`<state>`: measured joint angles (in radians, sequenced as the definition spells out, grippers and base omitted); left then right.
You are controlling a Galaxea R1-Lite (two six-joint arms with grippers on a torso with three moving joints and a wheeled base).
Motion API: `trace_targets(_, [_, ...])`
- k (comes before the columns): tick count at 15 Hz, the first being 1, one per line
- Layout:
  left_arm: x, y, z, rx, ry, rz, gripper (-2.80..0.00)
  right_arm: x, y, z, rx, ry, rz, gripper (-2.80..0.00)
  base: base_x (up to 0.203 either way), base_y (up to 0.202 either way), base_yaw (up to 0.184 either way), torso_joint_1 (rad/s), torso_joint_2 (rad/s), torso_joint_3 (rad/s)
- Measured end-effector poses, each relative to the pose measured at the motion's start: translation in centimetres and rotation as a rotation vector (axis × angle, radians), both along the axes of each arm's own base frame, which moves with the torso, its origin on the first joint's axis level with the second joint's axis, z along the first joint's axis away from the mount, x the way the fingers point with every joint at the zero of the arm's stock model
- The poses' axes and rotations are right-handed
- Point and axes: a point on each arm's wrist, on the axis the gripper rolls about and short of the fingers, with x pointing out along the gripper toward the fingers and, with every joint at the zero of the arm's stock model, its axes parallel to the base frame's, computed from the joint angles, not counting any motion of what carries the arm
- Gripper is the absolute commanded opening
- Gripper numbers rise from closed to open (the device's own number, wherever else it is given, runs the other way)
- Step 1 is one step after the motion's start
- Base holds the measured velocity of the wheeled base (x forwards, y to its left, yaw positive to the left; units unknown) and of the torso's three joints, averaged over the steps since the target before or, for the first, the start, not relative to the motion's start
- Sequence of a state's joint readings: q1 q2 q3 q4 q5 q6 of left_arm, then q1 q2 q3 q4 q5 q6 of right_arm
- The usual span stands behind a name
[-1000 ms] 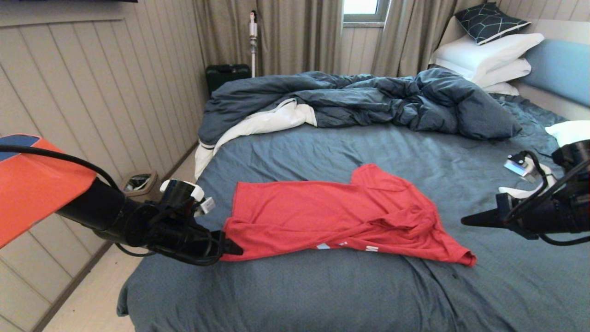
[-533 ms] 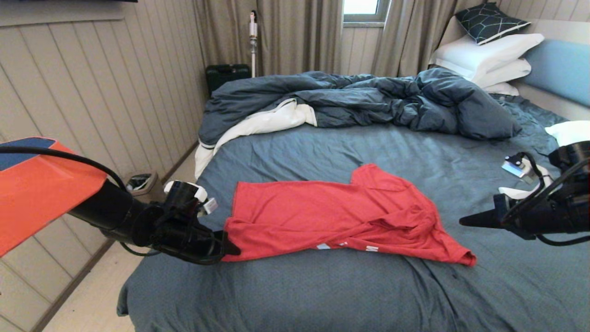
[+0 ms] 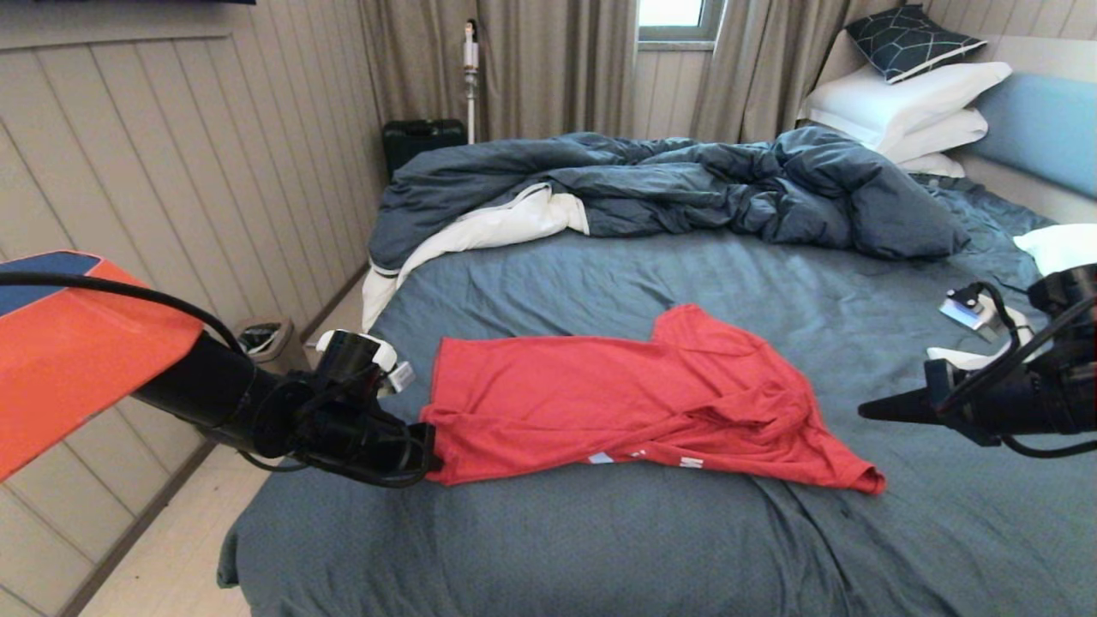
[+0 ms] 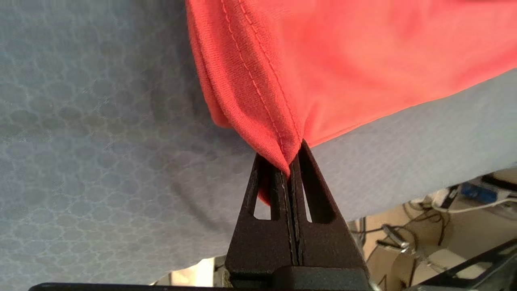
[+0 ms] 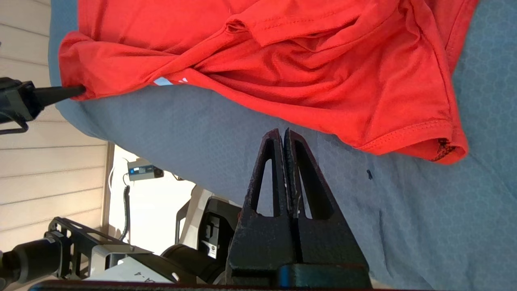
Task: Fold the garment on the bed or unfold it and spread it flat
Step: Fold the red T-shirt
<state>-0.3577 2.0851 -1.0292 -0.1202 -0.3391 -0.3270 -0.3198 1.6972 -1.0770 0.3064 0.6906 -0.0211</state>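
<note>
The garment (image 3: 617,403), a bright red T-shirt, lies rumpled across the near half of the bed (image 3: 600,531), with a strip of white lettering showing along its near edge. My left gripper (image 3: 428,456) sits at the shirt's near left corner, shut on the stitched hem (image 4: 282,141), which bunches between its fingers (image 4: 311,190). My right gripper (image 3: 867,410) hovers above the sheet to the right of the shirt, shut and holding nothing. In the right wrist view its tips (image 5: 281,133) stand just short of the shirt's sleeve hem (image 5: 404,137).
A rumpled dark blue duvet (image 3: 668,188) with white lining fills the far half of the bed. White pillows (image 3: 908,107) lean on the headboard at the far right. The bed's left edge drops to the floor by the panelled wall (image 3: 171,171).
My left gripper went from open to shut, pinching the shirt's near left corner. The right arm barely moved.
</note>
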Motion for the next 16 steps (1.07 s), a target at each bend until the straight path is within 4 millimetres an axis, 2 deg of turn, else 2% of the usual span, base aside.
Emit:
trace_targets(4, [-0.3,-0.2,1.5,-0.017,-0.037,-0.004,-2.8,0.0,0.0,-0.1,0.001,0.004,-0.001,-2.8,0.0,0.0,0.0,0.0,0.0,0.0])
trace_targets(8, [-0.2,-0.3,4.9,-0.049,-0.122,-0.005,-2.8,0.1,-0.2,-0.1,0.002,0.005,-0.004,-2.8,0.0,0.0,0.0,0.0,0.0,0.0])
trace_targets(11, [0.4,-0.6,6.6,-0.062,-0.144,-0.008,-2.8,0.3,-0.3,-0.3,0.002,0.009,-0.007,-2.8,0.0,0.0,0.0,0.0,0.0,0.0])
trace_targets(16, [2.1,-1.2,6.9,-0.076,-0.17,-0.007,-2.8,0.5,-0.3,-0.5,0.004,0.016,-0.006,-2.8,0.0,0.0,0.0,0.0,0.0,0.0])
